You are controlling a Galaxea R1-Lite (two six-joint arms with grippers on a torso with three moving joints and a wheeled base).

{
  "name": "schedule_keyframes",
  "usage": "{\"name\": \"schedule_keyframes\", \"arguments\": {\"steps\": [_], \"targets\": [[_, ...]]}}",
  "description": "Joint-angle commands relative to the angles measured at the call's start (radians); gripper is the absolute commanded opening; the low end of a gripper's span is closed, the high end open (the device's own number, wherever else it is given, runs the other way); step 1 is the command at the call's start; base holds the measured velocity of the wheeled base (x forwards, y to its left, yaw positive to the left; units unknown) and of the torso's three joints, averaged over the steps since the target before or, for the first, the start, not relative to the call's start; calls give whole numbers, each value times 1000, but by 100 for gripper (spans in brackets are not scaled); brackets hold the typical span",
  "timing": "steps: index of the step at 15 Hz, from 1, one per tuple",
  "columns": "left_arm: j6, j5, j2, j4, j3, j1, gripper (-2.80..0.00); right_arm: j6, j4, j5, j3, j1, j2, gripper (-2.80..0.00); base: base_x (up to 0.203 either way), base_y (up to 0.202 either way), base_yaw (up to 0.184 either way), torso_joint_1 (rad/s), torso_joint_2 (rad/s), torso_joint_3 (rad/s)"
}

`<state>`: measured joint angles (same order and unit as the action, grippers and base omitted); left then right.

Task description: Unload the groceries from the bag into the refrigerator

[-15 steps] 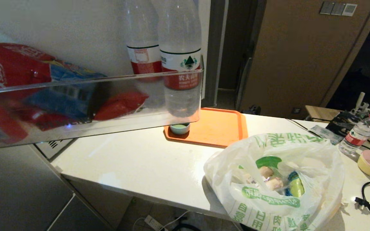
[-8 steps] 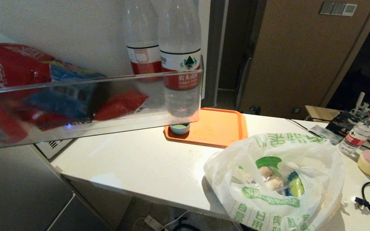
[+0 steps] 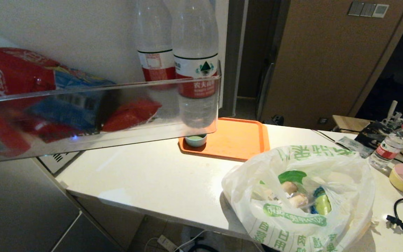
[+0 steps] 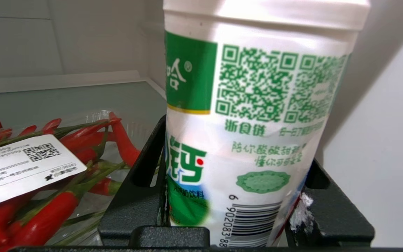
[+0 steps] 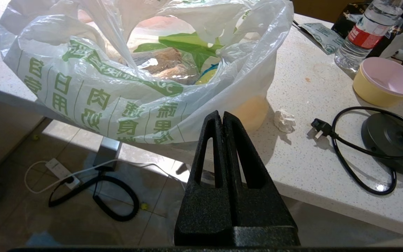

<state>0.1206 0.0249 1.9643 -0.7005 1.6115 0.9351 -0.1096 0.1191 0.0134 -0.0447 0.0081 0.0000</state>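
Left hand (image 4: 233, 224) moved a little; it clamps one white bottle (image 4: 254, 119); right hand (image 5: 222, 117) closed.

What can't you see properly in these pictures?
- Left hand: absent from the head view. The left wrist view shows only its fingers on the white bottle, whose cap is cut off by the edge.
- Groceries in the bag: the crinkly plastic hides most of them in the head view.
- Packet of red chillies: cut off at the left wrist view's edge.
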Motion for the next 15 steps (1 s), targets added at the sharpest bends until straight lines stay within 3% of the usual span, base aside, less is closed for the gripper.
{"name": "schedule_keyframes", "arguments": {"steps": [1,6,15], "targets": [[2,0,2,8,-14,2,-280,-1,1,0,0,0,0,-280,0,0,0,0,0,0],[29,-46,10,73,16,21,-280,-1,1,0,0,1,0,-280,0,0,0,0,0,0],[25,-36,8,76,-1,8,-280,-1,1,0,0,0,0,-280,0,0,0,0,0,0]]}}
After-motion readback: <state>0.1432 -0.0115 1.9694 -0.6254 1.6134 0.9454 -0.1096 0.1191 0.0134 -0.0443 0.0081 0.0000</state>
